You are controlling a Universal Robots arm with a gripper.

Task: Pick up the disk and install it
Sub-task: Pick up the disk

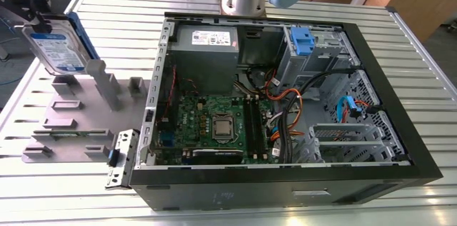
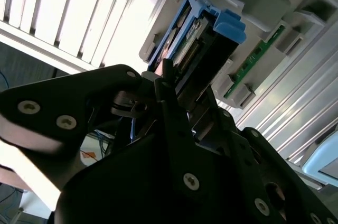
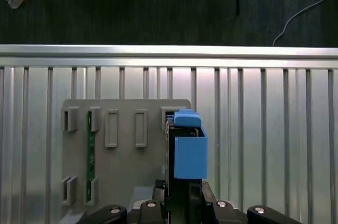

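Note:
The disk is a silver hard drive with a white-and-blue label and blue side rails. It stands on edge at the exterior view's left, over the grey holder. Whether it still touches the holder's posts I cannot tell. My gripper comes in from the far left edge and is shut on the disk. In the second wrist view, my black fingers clamp the disk behind its blue end tab. In the first wrist view, the disk is seen end-on above the holder, with my gripper around it.
The open computer case lies at the exterior view's right with the motherboard, cables, a grey power-supply box and a blue-tabbed drive cage. A green circuit strip stands in the holder. A loose metal bracket lies beside the case.

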